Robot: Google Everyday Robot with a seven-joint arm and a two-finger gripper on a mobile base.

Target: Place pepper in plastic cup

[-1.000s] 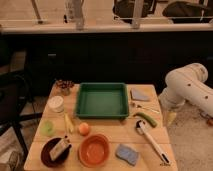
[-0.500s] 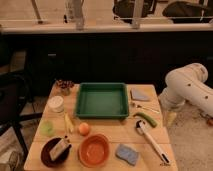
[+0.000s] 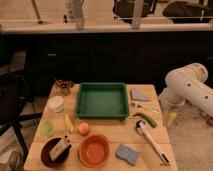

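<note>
Pepper (image 3: 145, 119) is found near the right edge of the desk (image 3: 107, 126), lying flat just off the front right corner of the tray. Beyond that edge the robot arm (image 3: 190, 87) is seen bent downwards. Its pincer (image 3: 170, 118) is held low beside the desk, close to the pepper but apart from it; whether it is spread or pressed together cannot be told. The green tray (image 3: 102, 100) is set in the middle towards the back edge, and the orange bowl (image 3: 94, 150) at the front edge. The plastic cup (image 3: 47, 128) is placed by the left edge, so nearly the whole width of the desk is to be crossed. The pepper is judged to be light, firm and smooth-skinned, and so liable to roll or slip. It would best be taken across its middle, at right angles to its length, with modest pressure.
</note>
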